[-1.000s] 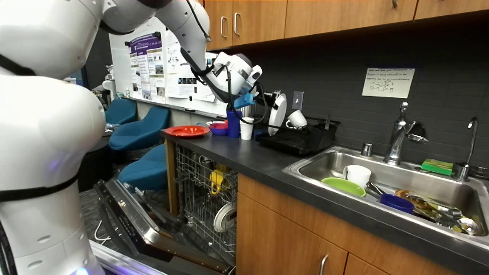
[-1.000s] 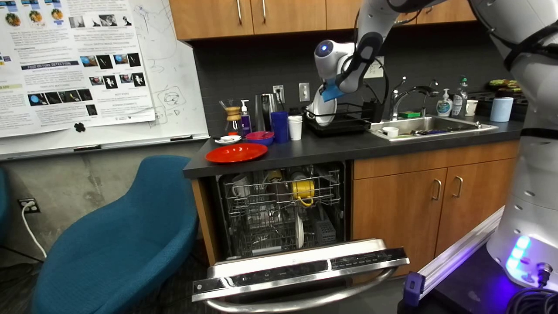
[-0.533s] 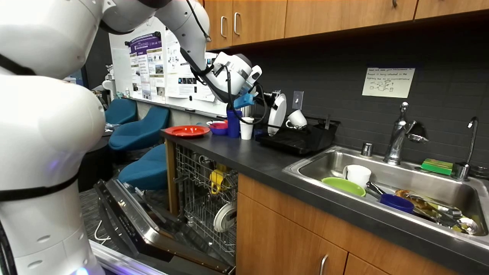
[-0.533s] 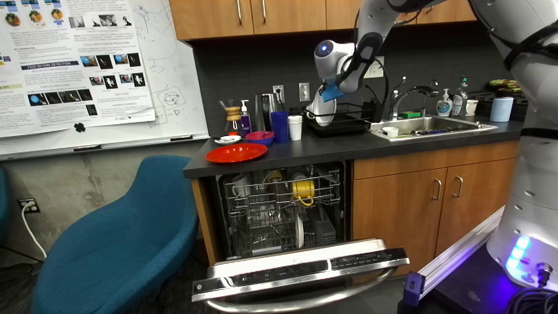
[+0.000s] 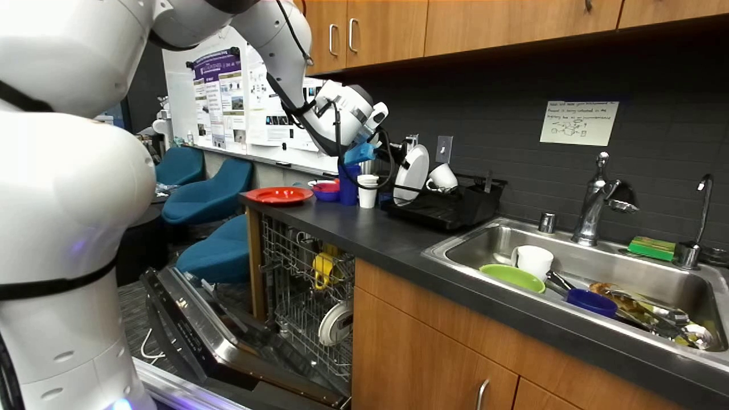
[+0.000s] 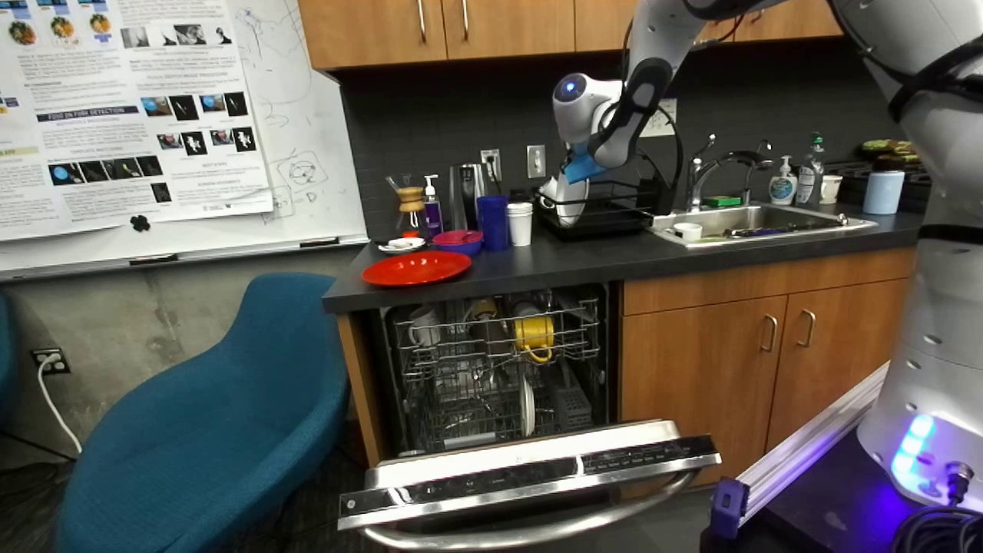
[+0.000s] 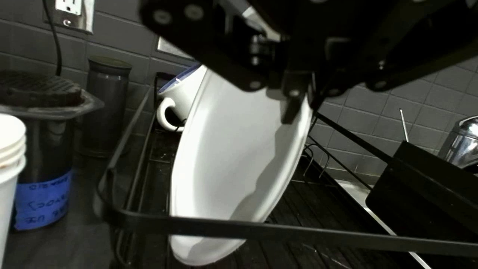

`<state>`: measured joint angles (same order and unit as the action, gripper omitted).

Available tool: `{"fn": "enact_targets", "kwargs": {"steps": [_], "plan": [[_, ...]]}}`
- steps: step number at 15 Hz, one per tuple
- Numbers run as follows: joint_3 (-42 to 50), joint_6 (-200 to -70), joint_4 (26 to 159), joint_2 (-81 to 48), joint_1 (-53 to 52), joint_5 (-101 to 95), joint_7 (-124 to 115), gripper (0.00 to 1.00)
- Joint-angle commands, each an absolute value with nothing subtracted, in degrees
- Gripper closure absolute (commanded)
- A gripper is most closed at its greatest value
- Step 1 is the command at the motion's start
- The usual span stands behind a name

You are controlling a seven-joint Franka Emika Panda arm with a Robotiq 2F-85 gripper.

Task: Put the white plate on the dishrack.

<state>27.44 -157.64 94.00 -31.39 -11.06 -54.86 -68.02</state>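
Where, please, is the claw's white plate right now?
In the wrist view, the white plate tilts mid-picture, rim in the claw, behind the dishrack's near rail, right of the white mug.

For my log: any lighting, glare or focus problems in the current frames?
Wrist view: gripper mostly dark with little detail, white plate partly shadowed, lettering on the blue label too soft to read clearly. In an exterior view: white arm shell washed out. In an exterior view: base light strip flaring blue-violet.

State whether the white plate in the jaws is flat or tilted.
Steeply tilted: both exterior views show the white plate leaning, nearly on edge.
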Motion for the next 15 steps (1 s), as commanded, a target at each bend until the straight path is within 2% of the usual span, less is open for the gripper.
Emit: {"fn": "enact_targets", "kwargs": {"steps": [1,2,5,6,9,15], "plan": [[25.42,-158.53,95.62,-30.55,-9.35,-52.54,-64.41,0.86],[25.08,-158.39,95.61,-30.47,-9.07,-51.96,-63.78,0.69],[25.84,-157.64,94.36,-31.36,-9.78,-51.97,-64.35,0.53],[25.6,-157.62,94.46,-31.46,-9.69,-51.73,-64.08,0.7],[25.61,-157.62,94.44,-31.57,-9.79,-51.73,-64.12,0.53],[25.63,-157.61,94.44,-31.57,-9.79,-51.73,-64.12,0.53]]}}
